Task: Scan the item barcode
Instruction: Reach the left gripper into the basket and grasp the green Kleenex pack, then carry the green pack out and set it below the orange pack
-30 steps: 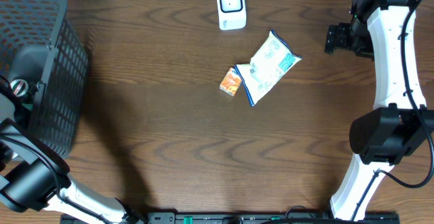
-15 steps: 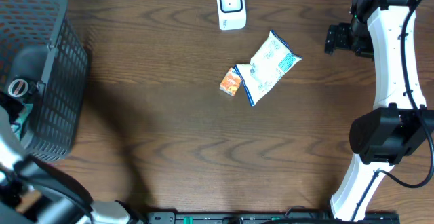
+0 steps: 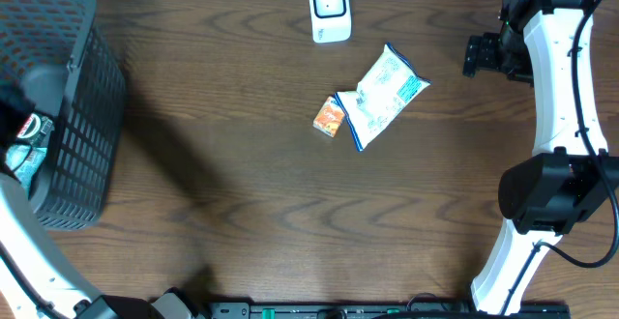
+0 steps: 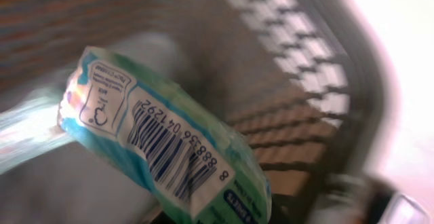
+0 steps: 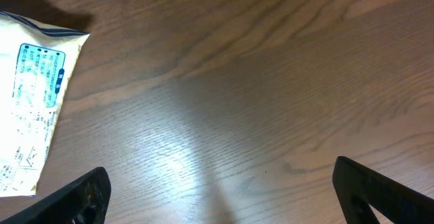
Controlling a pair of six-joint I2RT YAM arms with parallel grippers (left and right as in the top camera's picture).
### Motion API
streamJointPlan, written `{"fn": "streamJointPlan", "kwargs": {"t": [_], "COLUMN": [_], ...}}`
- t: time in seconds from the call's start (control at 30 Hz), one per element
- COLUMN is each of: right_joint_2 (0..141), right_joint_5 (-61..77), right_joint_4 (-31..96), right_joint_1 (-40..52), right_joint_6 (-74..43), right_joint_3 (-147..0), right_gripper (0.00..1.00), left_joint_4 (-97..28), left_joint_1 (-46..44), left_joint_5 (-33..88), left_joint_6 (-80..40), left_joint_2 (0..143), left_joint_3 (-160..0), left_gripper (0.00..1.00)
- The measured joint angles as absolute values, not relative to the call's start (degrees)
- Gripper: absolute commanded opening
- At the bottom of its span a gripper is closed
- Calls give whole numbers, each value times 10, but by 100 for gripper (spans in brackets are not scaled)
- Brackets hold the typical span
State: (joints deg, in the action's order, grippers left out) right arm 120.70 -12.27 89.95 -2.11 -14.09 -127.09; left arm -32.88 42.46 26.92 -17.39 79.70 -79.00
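From above, the left gripper (image 3: 24, 126) hung over the black mesh basket (image 3: 87, 87) at the desk's left edge, far from the white scanner box (image 3: 329, 10) at the back edge. Its camera showed it pinching a teal plastic packet (image 4: 169, 149). The right gripper (image 5: 224, 183) gaped wide, empty. Nothing was scanned yet.

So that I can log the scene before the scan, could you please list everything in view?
basket: 1, dark grey mesh, left edge of table
scanner: 1, white, top centre
snack bag: 1, white and blue, centre
small packet: 1, orange, touching the snack bag's left end
teal packets: 2, teal, one held with barcode showing, one in the basket
table: 1, brown wood
left hand: 1, dark, shut on a teal packet
right hand: 1, black, open, right of the snack bag
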Motion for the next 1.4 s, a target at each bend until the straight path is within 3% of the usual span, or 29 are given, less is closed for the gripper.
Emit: {"fn": "streamJointPlan", "kwargs": {"t": [0.43, 0.8, 1.17, 1.4], "right_joint_2": [1207, 1207, 1207, 1207], "right_joint_5": [-123, -123, -123, -123], "right_joint_4": [900, 900, 900, 900], "right_joint_1": [-21, -21, -21, -21], "right_joint_6": [-141, -141, -141, -141], "right_joint_3": [-1271, -1271, -1271, -1271], "right_gripper": [99, 99, 99, 99], "left_joint_4": [-280, -268, -349, -432], "left_joint_1": [385, 366, 182, 45], "left_joint_5": [428, 524, 583, 498], "left_joint_6": [-178, -162, -63, -31], "left_joint_2": [790, 684, 675, 703], "left_joint_3": [-790, -790, -790, -790], "left_gripper": [8, 7, 8, 8]}}
